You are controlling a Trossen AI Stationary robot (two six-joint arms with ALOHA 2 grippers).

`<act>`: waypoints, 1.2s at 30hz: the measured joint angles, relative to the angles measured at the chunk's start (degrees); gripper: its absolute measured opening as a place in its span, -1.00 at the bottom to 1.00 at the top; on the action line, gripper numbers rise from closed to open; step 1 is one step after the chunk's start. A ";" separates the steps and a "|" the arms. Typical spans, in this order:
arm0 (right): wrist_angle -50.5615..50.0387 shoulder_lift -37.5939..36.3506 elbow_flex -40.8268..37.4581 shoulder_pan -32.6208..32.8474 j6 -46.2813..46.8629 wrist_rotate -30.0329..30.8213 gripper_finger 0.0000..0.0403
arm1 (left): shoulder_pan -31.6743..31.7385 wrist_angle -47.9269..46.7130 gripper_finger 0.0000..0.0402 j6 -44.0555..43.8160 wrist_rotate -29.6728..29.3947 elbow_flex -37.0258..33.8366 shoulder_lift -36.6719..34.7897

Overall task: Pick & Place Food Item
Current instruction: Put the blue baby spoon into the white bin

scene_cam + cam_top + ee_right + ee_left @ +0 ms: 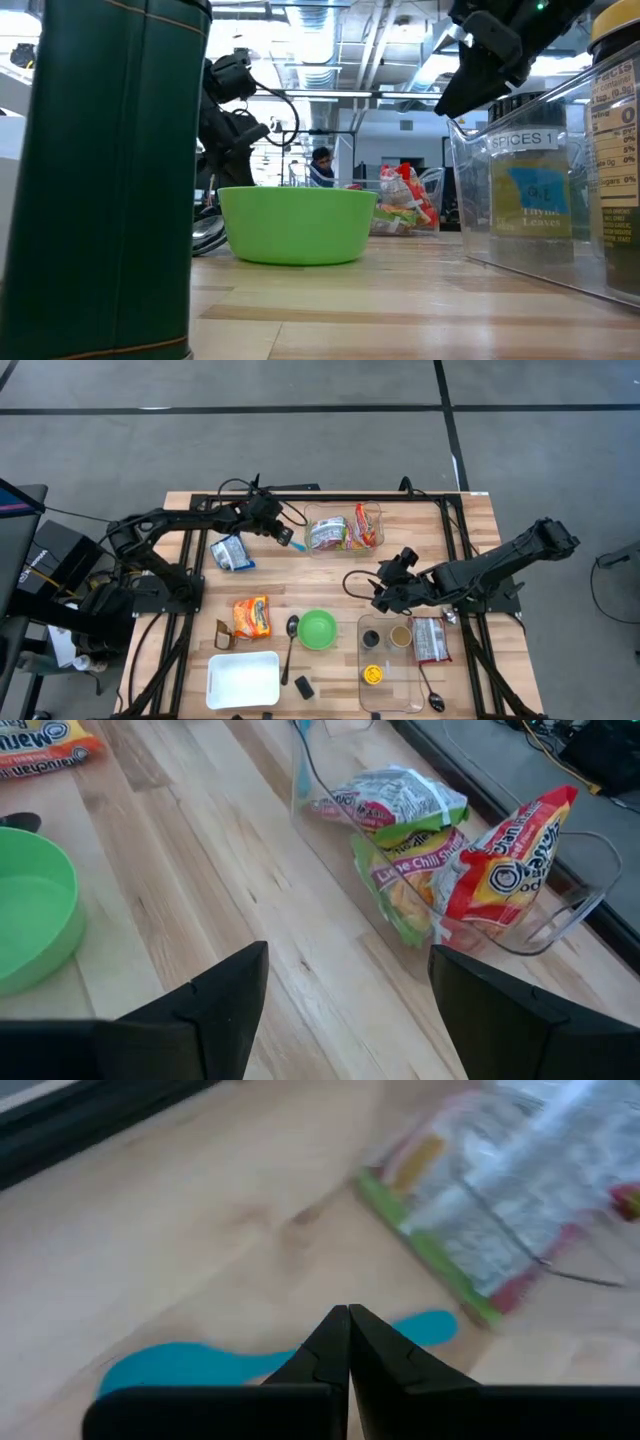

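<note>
From above, we see our left hand [291,541] closed on nothing at upper centre of the frame, beside the clear bin [343,549] of snack packets [327,534], likely gathered there as the food to move. Our right hand [383,582] hovers open right of centre, near the green bowl [317,628]. At table level, the bowl sits centre with the bin behind it. The left wrist view shows shut fingertips [349,1332] over a blue patch [190,1364]. The right wrist view shows spread fingers [215,992] facing the packets, seemingly lining up a pick.
</note>
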 joint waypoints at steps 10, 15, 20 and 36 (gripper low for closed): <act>4.76 -0.15 -0.02 0.00 -4.69 -0.03 0.34 | 0.08 1.12 -1.00 -6.47 -2.04 -0.02 0.43; 7.78 -0.15 -0.02 0.19 -8.53 -0.42 0.34 | -0.03 2.28 -1.00 -7.45 -2.27 -0.06 3.81; 7.71 -0.17 -0.02 0.83 -10.98 -0.30 0.34 | -0.03 4.23 -1.00 -7.97 -2.28 -0.07 6.89; 7.80 -0.20 -0.02 0.76 -11.89 -0.13 0.34 | -1.03 3.48 -1.00 -8.44 -2.26 -0.17 7.96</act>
